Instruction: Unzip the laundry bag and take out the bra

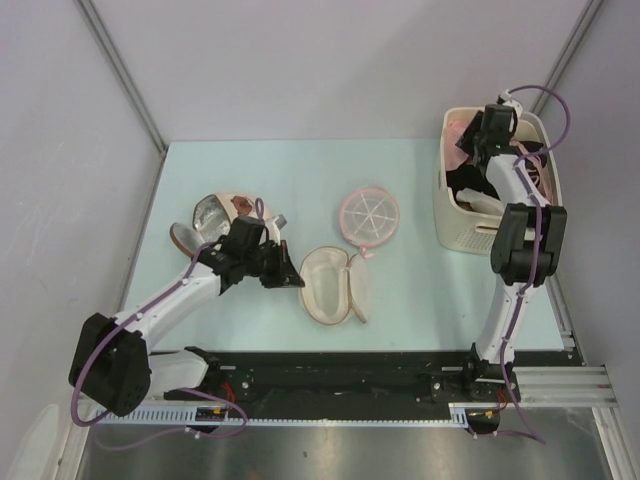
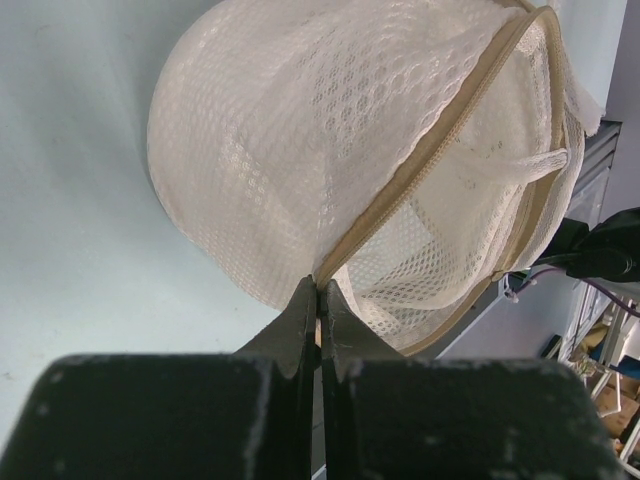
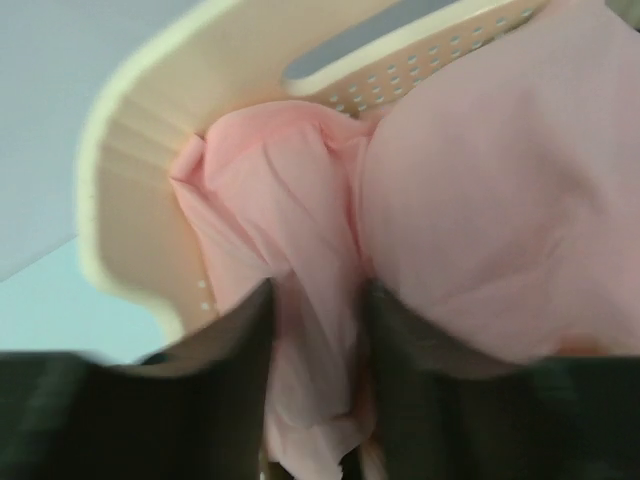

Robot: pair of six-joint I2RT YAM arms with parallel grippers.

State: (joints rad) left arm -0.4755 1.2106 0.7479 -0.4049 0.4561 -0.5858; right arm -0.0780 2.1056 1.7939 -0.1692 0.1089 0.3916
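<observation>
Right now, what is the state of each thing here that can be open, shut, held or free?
laundry bag: unzipped, gaping open.
bra: out of the bag, bunched over the laundry basket.
left pincer: shut on the laundry bag's zip edge.
right pincer: part open and opening, the bra between its fingers.
laundry basket: upright, clothes inside.

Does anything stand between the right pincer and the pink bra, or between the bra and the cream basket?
Nothing visible does. The soft pale pink fabric bra lies between the fingers of the right pincer, with the wall of the cream perforated plastic basket right behind it. The view is blurred, so a firm grip cannot be confirmed.
</observation>
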